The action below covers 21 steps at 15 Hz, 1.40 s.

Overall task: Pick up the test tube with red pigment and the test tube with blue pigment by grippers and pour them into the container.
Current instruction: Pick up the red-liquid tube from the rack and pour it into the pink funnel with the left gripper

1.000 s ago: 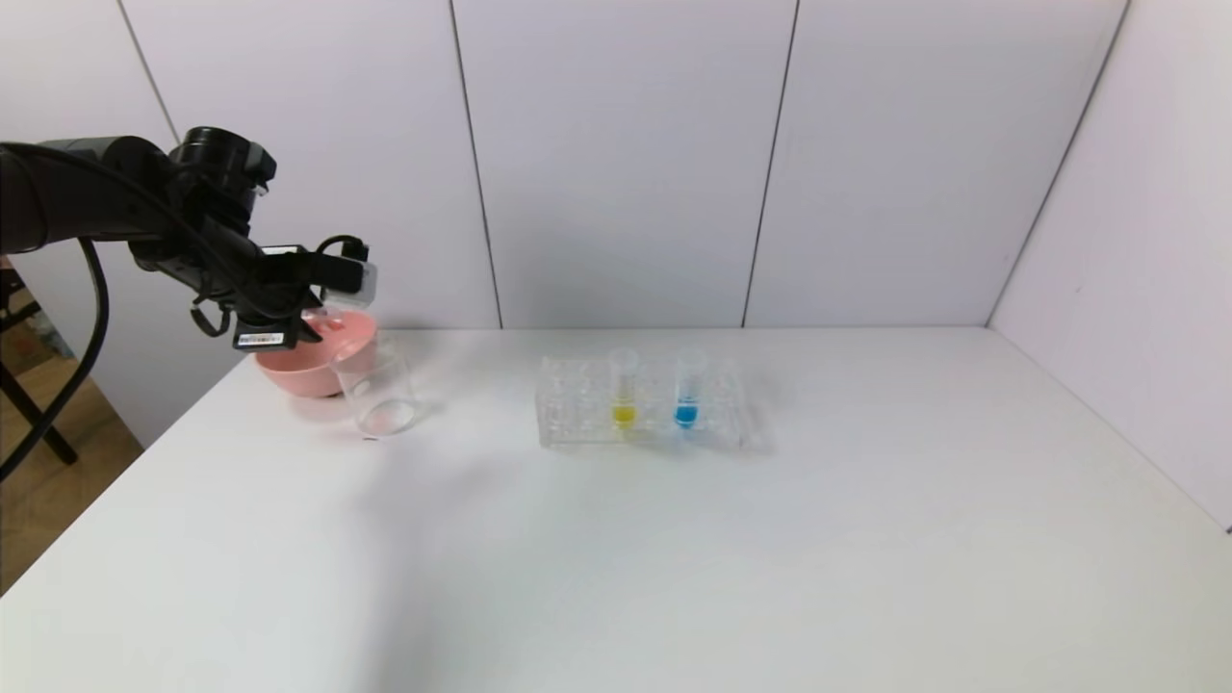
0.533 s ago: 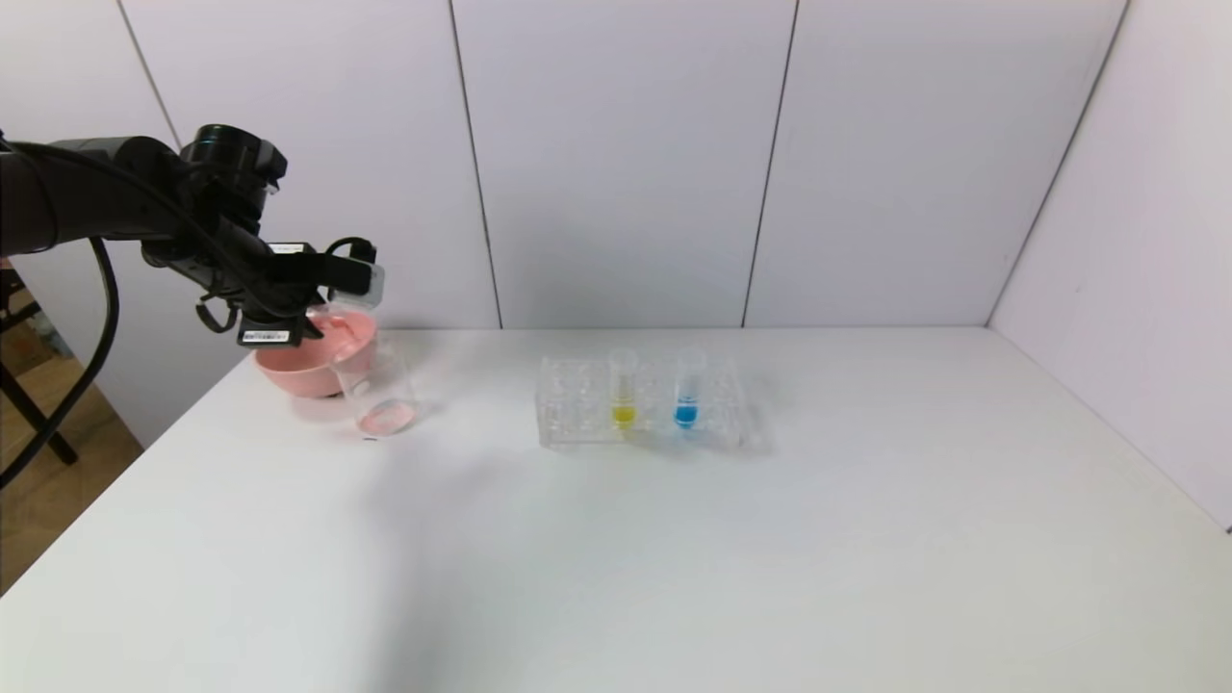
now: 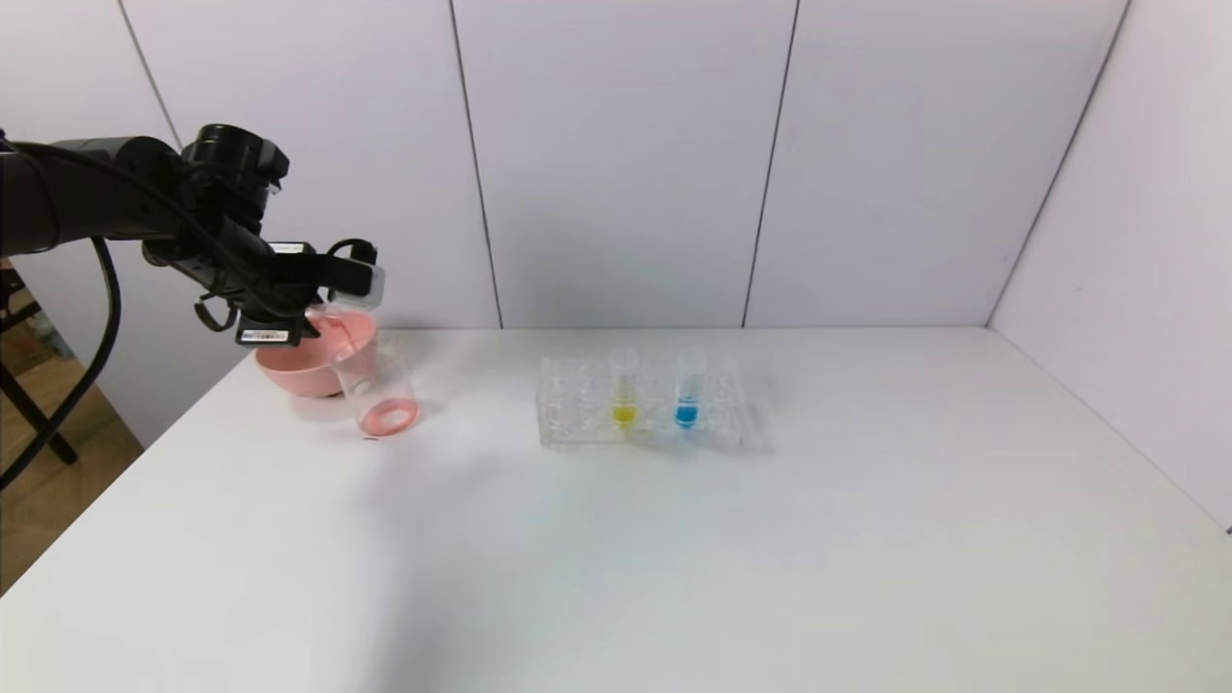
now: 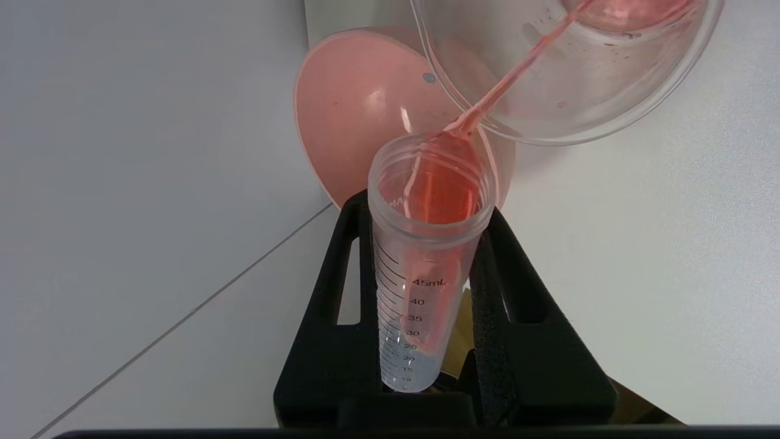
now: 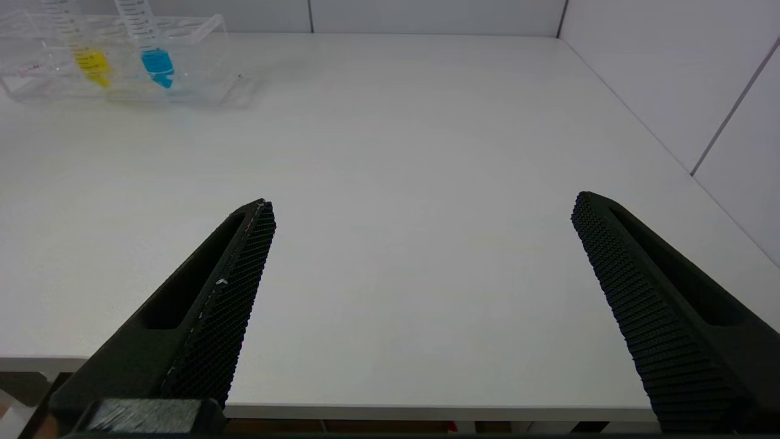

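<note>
At the left of the head view, the left gripper (image 4: 426,244), clamped on the tipped clear test tube with red pigment (image 4: 420,268), now streams red into the small clear glass beaker (image 3: 375,390), empty a second ago; the blue-tipped test tube (image 3: 687,390) waits mid-frame, and the right gripper (image 5: 420,244) hangs open.

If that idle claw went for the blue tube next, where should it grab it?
Probably by the clear upper part of the blue tube that stands above the rack, coming from the front or from above. The yellow tube stands close beside it, so the right gripper's open jaws should straddle only the blue one.
</note>
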### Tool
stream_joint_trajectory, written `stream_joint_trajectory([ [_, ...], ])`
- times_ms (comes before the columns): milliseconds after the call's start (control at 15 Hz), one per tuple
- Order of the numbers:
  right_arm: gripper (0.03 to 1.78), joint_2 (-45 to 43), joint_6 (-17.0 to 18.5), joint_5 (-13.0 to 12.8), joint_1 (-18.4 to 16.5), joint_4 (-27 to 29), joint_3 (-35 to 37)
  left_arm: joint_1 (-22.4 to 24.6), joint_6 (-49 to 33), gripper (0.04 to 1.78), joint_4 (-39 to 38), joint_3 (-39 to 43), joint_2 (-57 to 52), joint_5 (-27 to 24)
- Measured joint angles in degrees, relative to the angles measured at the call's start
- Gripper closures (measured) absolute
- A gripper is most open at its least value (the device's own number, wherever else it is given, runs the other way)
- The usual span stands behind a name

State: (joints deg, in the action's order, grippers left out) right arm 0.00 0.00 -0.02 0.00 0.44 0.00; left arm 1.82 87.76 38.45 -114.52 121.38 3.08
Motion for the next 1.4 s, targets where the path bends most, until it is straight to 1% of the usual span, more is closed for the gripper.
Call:
stream_joint_trajectory([
  [667,0.04,0.0,0.0,0.0,0.0,0.0,0.0,-1.4,0.3,1.38,-0.8,0.0,0.0,2.1],
  [1067,0.04,0.0,0.0,0.0,0.0,0.0,0.0,-1.7,0.3,1.38,-0.7,0.0,0.0,1.9],
  [1400,0.04,0.0,0.0,0.0,0.0,0.0,0.0,-1.5,0.0,1.38,1.4,-0.2,-0.2,1.7],
])
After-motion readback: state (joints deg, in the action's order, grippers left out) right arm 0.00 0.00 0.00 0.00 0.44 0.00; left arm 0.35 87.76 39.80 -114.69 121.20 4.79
